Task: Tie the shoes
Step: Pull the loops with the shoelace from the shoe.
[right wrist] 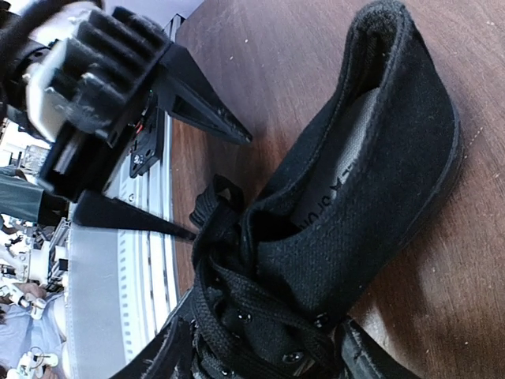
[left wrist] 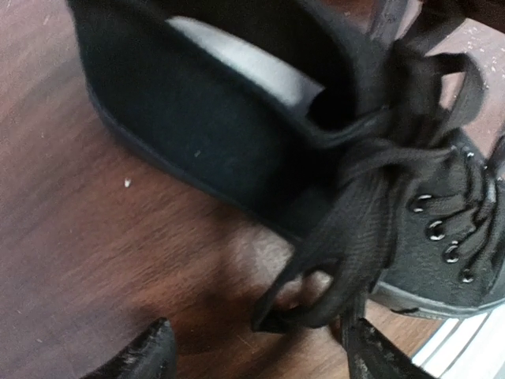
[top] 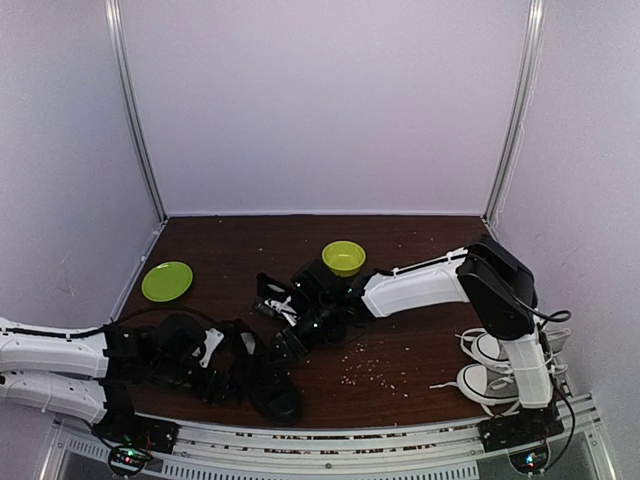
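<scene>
One black shoe [top: 274,392] lies near the table's front edge, toe toward the rail. Its heel and opening [right wrist: 371,158] point away in the right wrist view. Its black laces [left wrist: 355,237] are bunched over the tongue, and one loop [left wrist: 316,304] hangs to the table. My left gripper [left wrist: 260,357] is open, with that loop between its fingertips [left wrist: 154,354], close to the right one. My right gripper [right wrist: 260,365] is open and straddles the laced front of the shoe. Across the shoe I see the left gripper [right wrist: 213,178] with its fingers spread. In the top view both grippers, left [top: 235,362] and right [top: 290,338], meet over the shoe.
A green bowl [top: 343,257] stands behind the right arm and a green plate [top: 167,281] at the back left. A pair of white-laced sneakers [top: 487,365] sits by the right arm's base. Crumbs [top: 365,368] dot the brown table. The metal rail [top: 330,440] runs along the front edge.
</scene>
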